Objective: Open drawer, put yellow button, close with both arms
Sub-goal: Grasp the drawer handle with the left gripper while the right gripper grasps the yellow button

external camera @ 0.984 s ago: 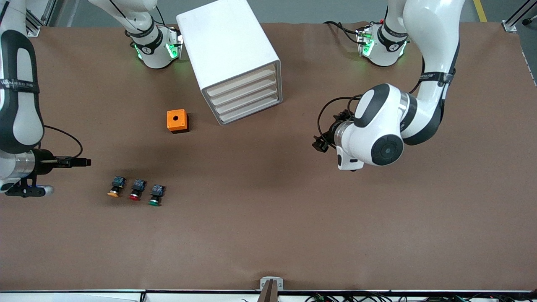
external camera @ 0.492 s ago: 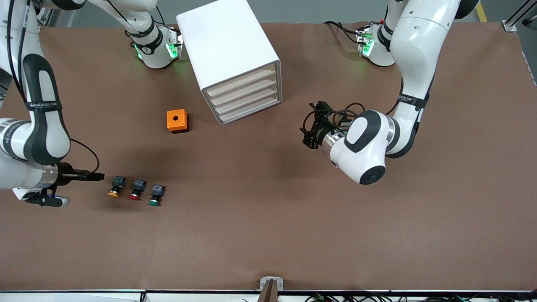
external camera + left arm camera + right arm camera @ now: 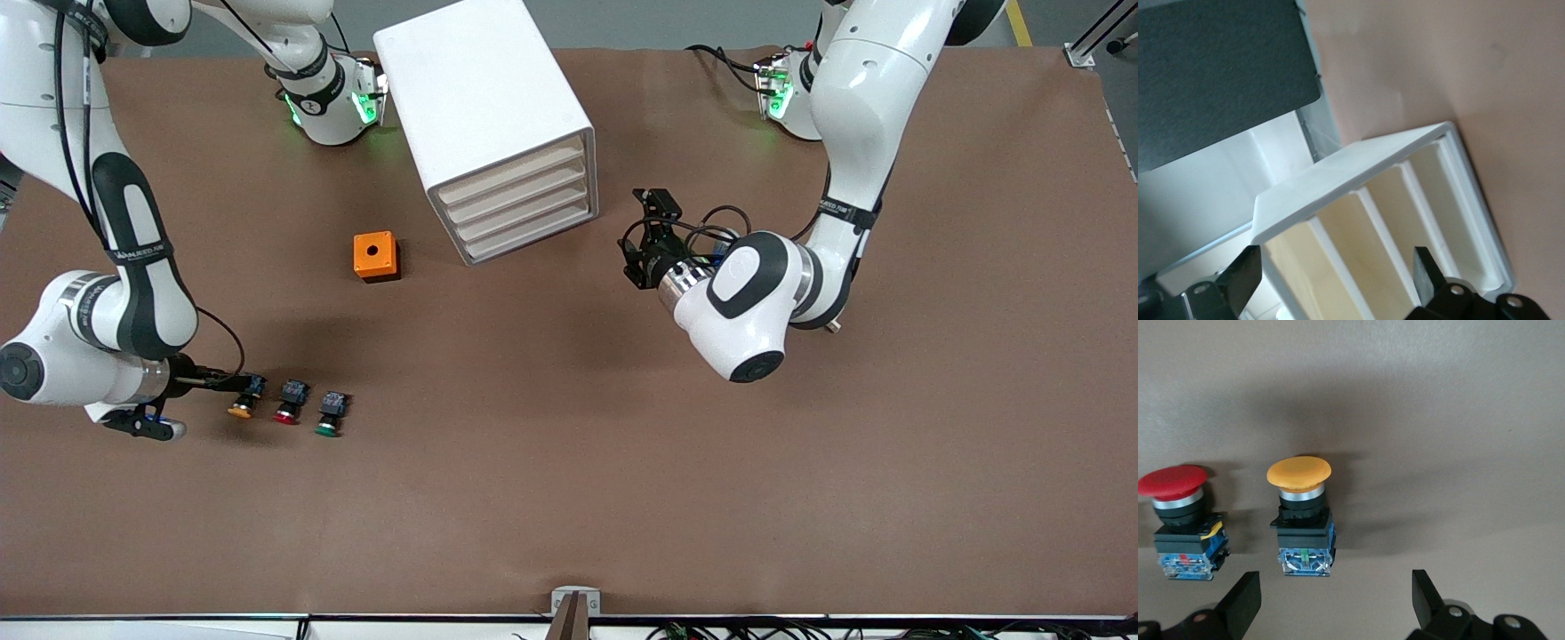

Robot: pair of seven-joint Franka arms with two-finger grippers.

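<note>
The yellow button (image 3: 242,398) lies on its side on the brown table, cap toward the front camera, at the right arm's end of a row of three. My right gripper (image 3: 229,381) is low at its blue back, open. In the right wrist view the yellow button (image 3: 1301,513) lies just ahead of my open right gripper (image 3: 1335,595), not between the fingers. The drawer (image 3: 511,171), uppermost of four in the white cabinet (image 3: 480,89), is shut. My left gripper (image 3: 638,236) hovers open in front of the cabinet, a short gap away. In the left wrist view the drawer (image 3: 1295,280) fronts fill the space ahead of my left gripper (image 3: 1335,277).
A red button (image 3: 289,402) and a green button (image 3: 329,414) lie beside the yellow one, toward the left arm's end. The red button (image 3: 1178,513) also shows in the right wrist view. An orange box (image 3: 375,256) with a round hole stands beside the cabinet.
The right gripper has come down to the yellow button's back. The left gripper has swung toward the cabinet's drawer fronts. Both stayed open.
</note>
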